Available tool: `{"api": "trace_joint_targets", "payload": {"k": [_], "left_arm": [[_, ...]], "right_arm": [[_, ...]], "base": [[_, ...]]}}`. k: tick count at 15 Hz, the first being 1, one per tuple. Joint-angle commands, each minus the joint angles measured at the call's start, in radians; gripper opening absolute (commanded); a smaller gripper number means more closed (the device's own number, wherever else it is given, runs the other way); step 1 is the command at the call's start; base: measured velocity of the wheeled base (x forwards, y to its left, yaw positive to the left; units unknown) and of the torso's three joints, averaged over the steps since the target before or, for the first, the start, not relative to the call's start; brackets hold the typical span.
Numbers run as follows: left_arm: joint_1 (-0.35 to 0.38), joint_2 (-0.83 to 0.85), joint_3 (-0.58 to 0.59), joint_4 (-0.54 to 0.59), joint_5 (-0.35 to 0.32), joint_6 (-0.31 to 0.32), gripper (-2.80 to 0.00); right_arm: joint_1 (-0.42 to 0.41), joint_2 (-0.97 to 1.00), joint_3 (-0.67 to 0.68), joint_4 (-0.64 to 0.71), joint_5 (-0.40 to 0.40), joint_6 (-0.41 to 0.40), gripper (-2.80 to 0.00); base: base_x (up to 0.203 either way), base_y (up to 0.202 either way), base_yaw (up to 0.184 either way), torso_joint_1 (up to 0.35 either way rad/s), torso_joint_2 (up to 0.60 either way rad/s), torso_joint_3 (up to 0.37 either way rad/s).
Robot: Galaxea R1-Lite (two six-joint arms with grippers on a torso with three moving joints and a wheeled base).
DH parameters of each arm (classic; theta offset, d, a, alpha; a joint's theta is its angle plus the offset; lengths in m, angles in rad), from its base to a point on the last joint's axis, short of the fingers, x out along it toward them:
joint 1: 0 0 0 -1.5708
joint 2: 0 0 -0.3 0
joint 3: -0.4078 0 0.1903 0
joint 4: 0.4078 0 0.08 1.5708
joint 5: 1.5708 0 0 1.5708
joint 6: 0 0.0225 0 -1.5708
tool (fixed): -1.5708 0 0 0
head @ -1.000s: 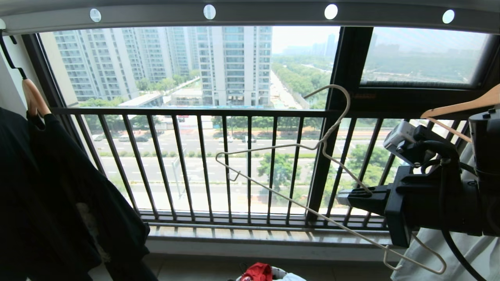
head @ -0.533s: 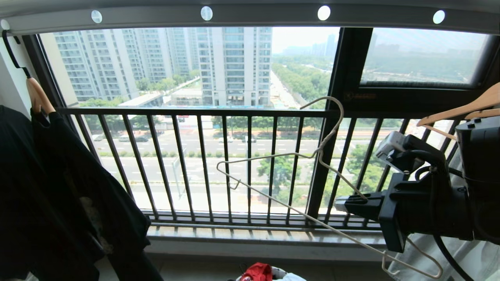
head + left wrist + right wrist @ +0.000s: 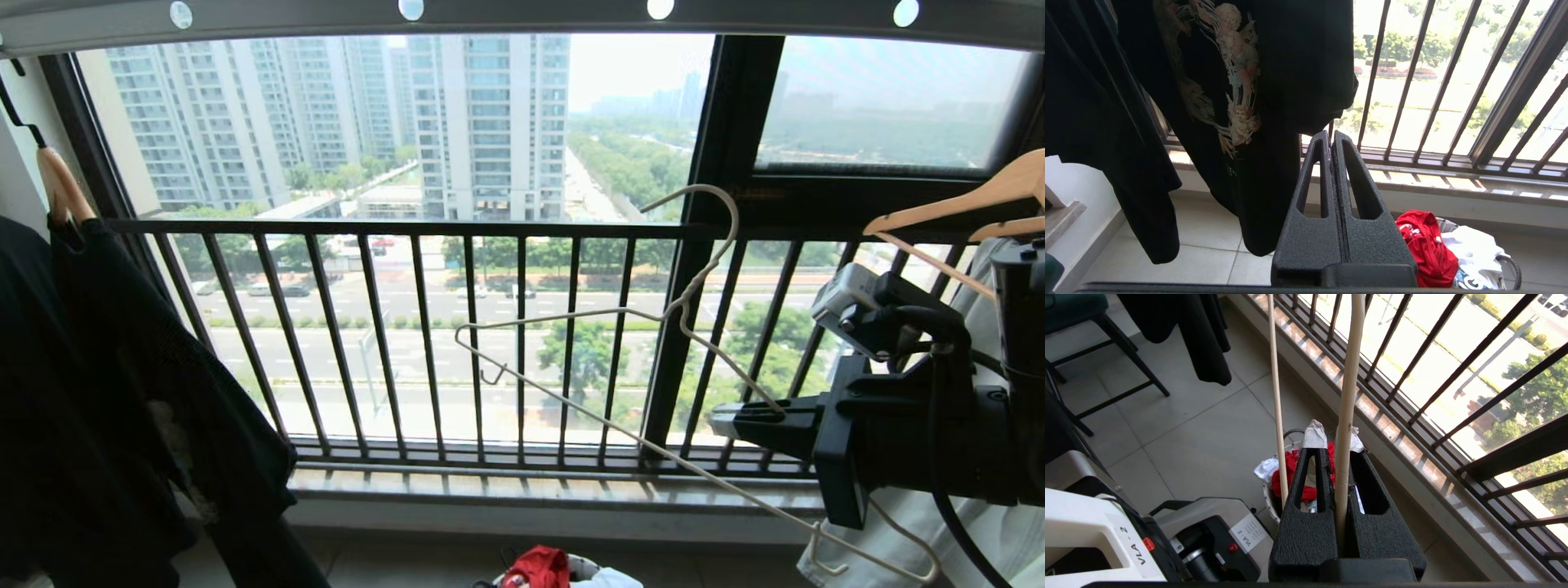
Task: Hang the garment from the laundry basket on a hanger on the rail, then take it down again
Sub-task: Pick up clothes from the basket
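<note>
Balcony window railing [image 3: 408, 343] behind, right claw [image 3: 735, 420] clamped on hanger [image 3: 620, 314] below rail [image 3: 531, 15], left claw [image 3: 1331, 141] closed, empty, garment [image 3: 1427, 245] in basket [image 3: 1515, 269].

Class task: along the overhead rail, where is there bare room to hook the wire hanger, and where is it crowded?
The rail is bare across its middle, between the black shirt at its left end and the wooden hangers on the right. Both ends are crowded.

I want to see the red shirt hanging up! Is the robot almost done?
Not yet. The right gripper holds the white wire hanger, bare and off the rail. The red T-shirt lies in the laundry basket. Dressing, hanging and taking down remain.
</note>
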Motion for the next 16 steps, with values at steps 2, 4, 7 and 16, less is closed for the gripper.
{"api": "trace_joint_targets", "payload": {"k": [2, 4, 7, 16], "left_arm": [[0.0, 0.0, 0.0, 0.001, 0.001, -0.001, -2.8], [0.0, 0.0, 0.0, 0.001, 0.001, -0.001, -2.8], [0.0, 0.0, 0.0, 0.001, 0.001, -0.001, -2.8], [0.0, 0.0, 0.0, 0.001, 0.001, -0.001, -2.8]], "right_arm": [[0.0, -0.024, 0.011, -0.001, 0.003, -0.003, -2.8], [0.002, -0.043, 0.018, -0.001, 0.004, -0.007, -2.8], [0.002, -0.064, 0.028, -0.001, 0.014, -0.018, -2.8], [0.002, -0.075, 0.034, -0.001, 0.028, -0.02, -2.8]], "base": [[0.0, 0.0, 0.0, -0.146, 0.31, 0.173], [0.0, 0.0, 0.0, -0.147, 0.33, 0.18], [0.0, 0.0, 0.0, -0.146, 0.32, 0.18], [0.0, 0.0, 0.0, -0.172, 0.39, 0.216]]}}
